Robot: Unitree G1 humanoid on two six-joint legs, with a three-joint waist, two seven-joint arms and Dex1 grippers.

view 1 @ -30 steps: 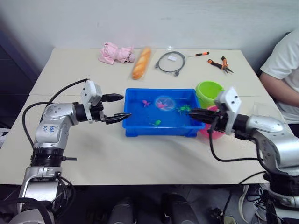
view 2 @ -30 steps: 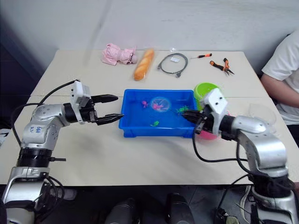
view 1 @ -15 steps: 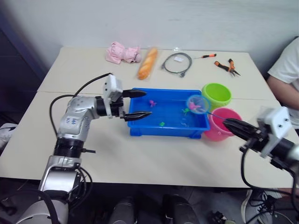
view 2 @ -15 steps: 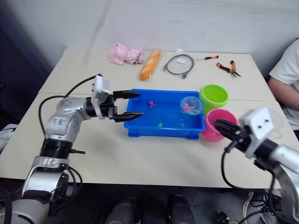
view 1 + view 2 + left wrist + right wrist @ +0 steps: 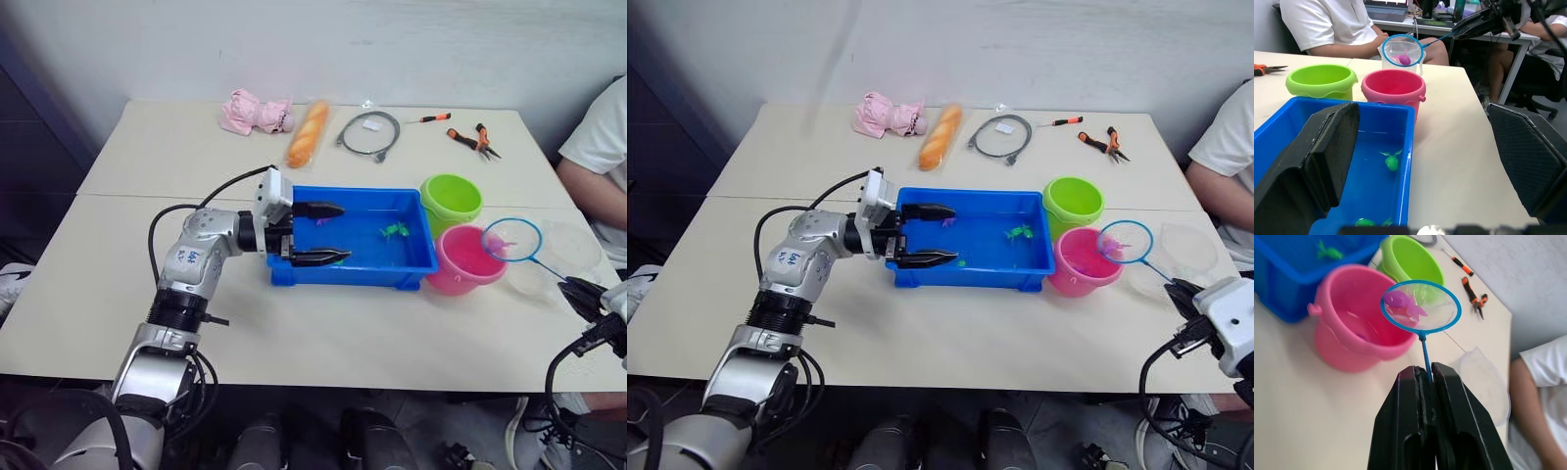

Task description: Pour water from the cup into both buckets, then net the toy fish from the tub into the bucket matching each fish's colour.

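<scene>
The blue tub [image 5: 351, 273] holds water and small green toy fish [image 5: 395, 231]. My left gripper [image 5: 343, 233] stands open over the tub's left end, with nothing between its fingers. Right of the tub stand the lime green bucket [image 5: 451, 200] and the pink bucket [image 5: 464, 264]. My right gripper [image 5: 1423, 374] is shut on the thin handle of the net [image 5: 1421, 306]. The net's blue hoop hangs by the pink bucket's right rim with a magenta-pink fish [image 5: 1403, 303] in its mesh. The clear cup [image 5: 565, 255] stands just right of the net.
Along the table's far side lie a pink cloth toy [image 5: 253, 111], a bread loaf [image 5: 304, 132], a coiled grey cable [image 5: 364, 132], a screwdriver [image 5: 431, 117] and pliers [image 5: 475, 137]. A person in a white shirt [image 5: 600, 147] sits at the right edge.
My right gripper has carried the net, with the pink fish, from over the tub to the pink bucket's right side. The left gripper has moved right, over the tub's left end.
</scene>
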